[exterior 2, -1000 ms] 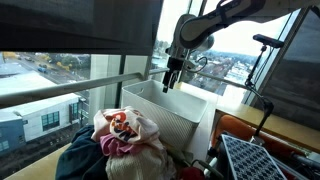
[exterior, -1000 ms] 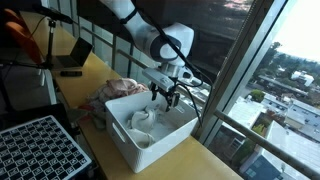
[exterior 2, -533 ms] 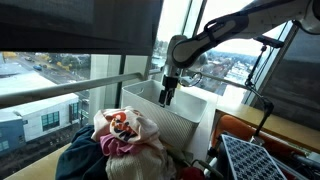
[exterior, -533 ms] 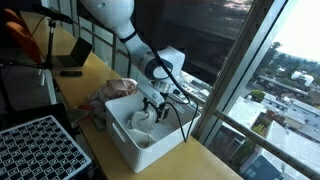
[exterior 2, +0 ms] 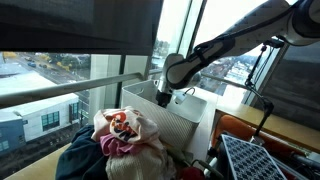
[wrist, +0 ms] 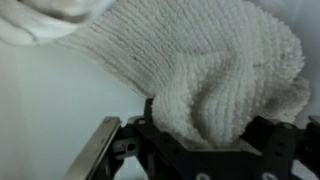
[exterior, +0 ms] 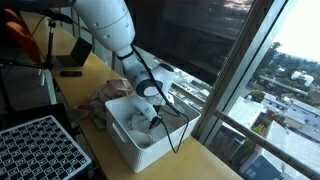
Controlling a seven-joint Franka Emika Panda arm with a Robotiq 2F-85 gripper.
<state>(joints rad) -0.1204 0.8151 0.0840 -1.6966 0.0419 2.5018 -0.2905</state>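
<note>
Wrist view: ribbed, fluffy white knit cloth (wrist: 200,65) between black pincer (wrist: 205,135)

A white knitted cloth (wrist: 215,70) is filling the upper and right of the wrist view, bunching into thick, soft folds toward lower centre. In an exterior view it is lying crumpled inside a white bin (exterior: 128,152), mid-frame.
</note>
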